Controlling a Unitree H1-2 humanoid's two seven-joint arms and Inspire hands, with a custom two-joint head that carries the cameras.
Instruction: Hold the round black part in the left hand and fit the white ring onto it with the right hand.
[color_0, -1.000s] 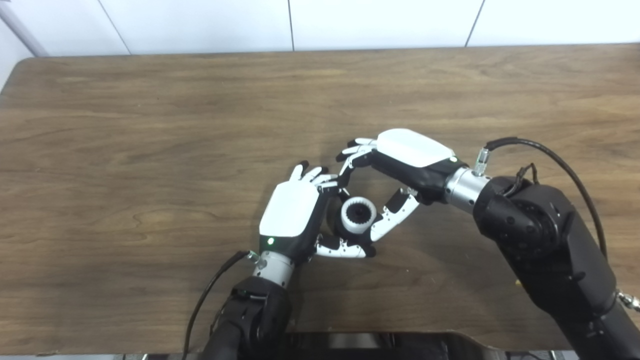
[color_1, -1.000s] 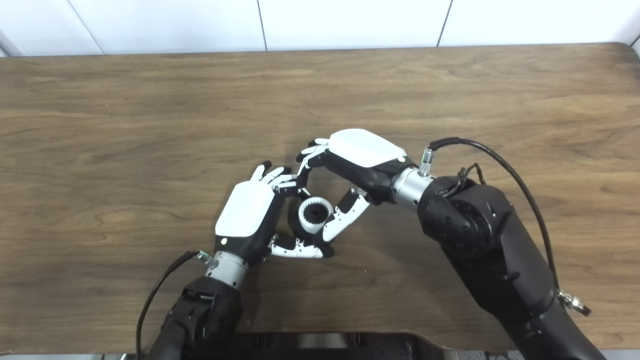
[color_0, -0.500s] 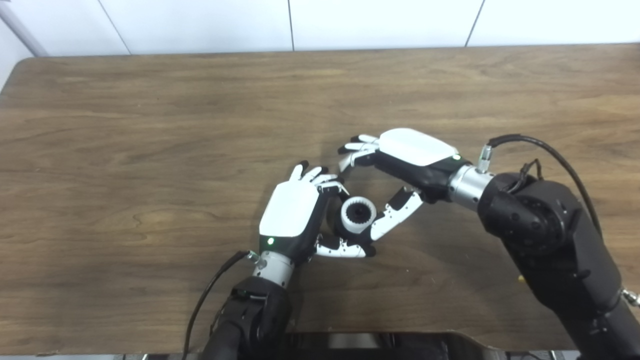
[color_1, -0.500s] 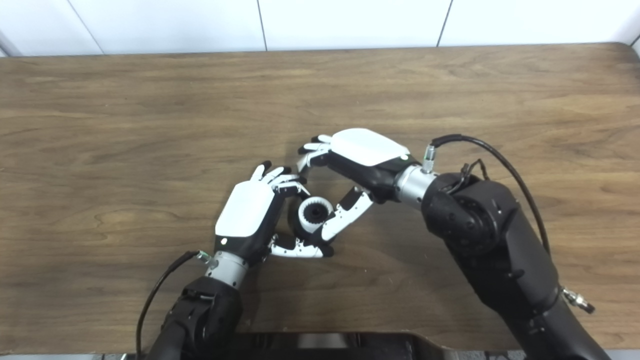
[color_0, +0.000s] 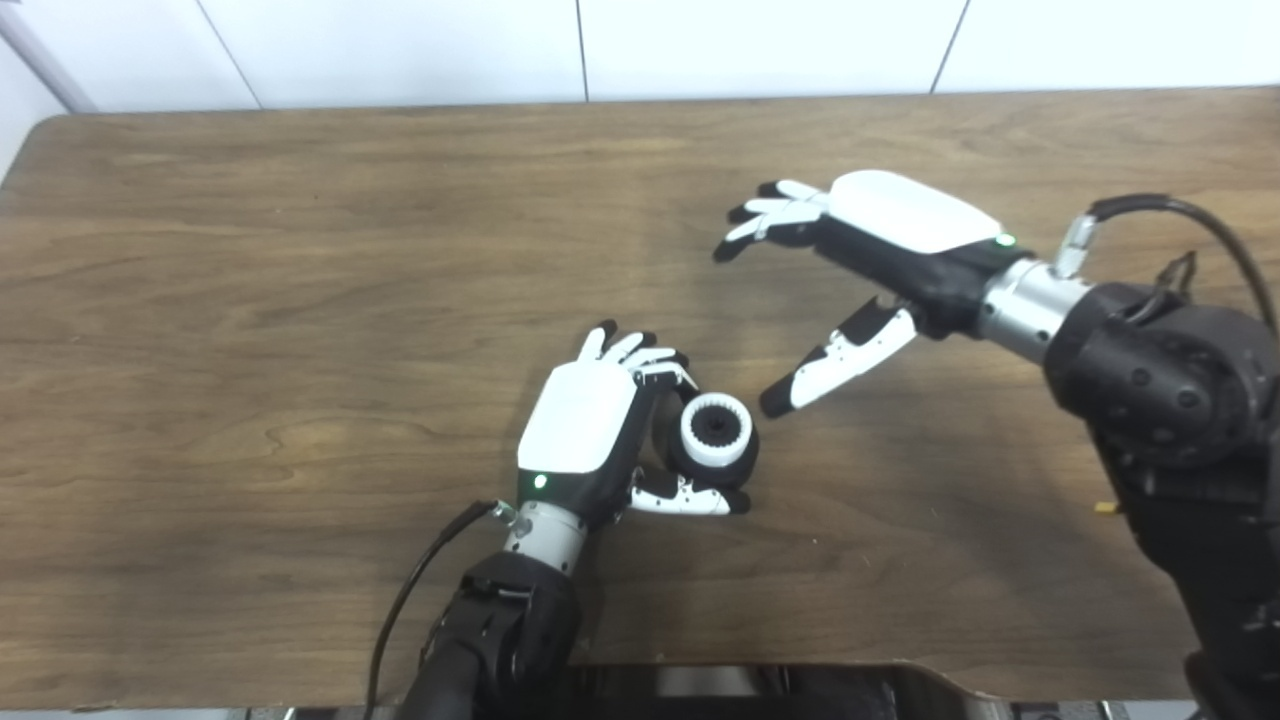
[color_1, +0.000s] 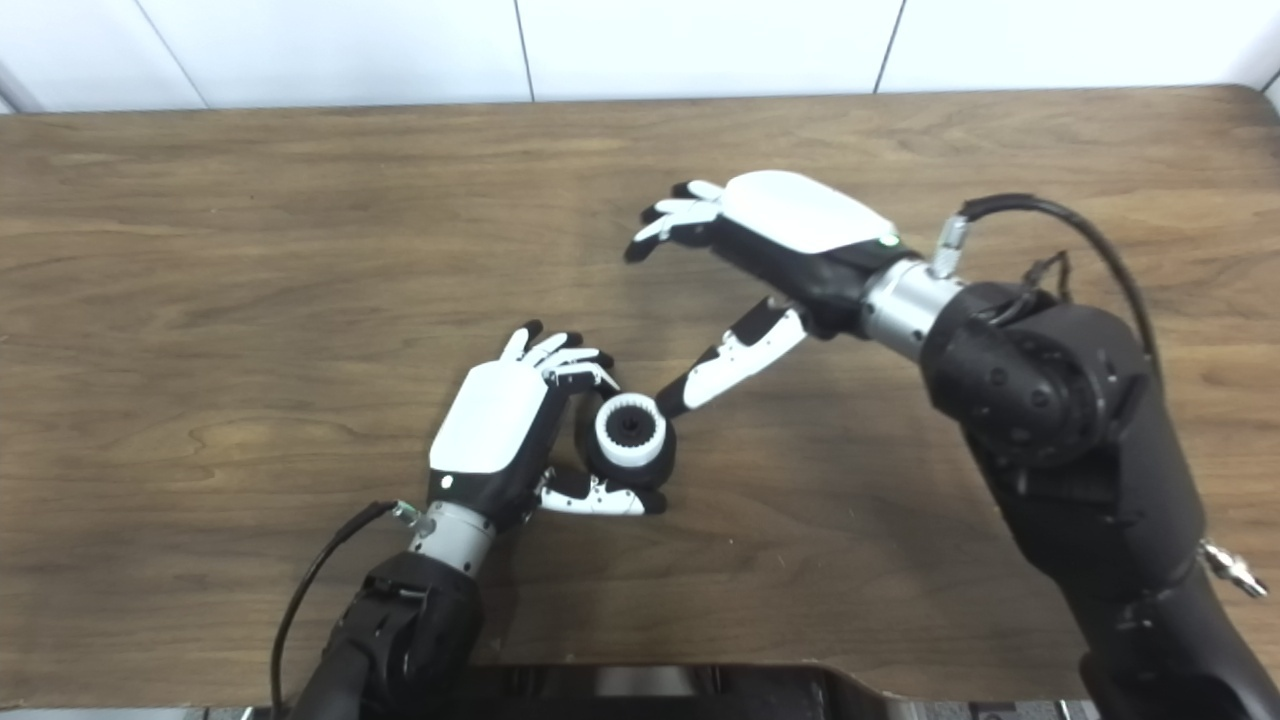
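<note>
My left hand (color_0: 585, 430) is shut on the round black part (color_0: 738, 462) near the middle of the table, fingers curled over its far side and thumb under its near side. The white toothed ring (color_0: 716, 430) sits on top of the black part, its dark centre showing. My right hand (color_0: 880, 235) hovers open to the upper right of the part, fingers spread toward the left and thumb pointing down at the ring with a clear gap. It holds nothing.
The brown wooden table (color_0: 300, 300) fills the view, with its far edge against a white tiled wall (color_0: 600, 45). A black cable (color_0: 420, 585) runs from my left wrist. A dark panel (color_0: 760, 690) lies along the table's near edge.
My right hand has let go of the ring and lifted away up and to the right, opening its fingers. The ring stays on the black part in my unmoved left hand.
</note>
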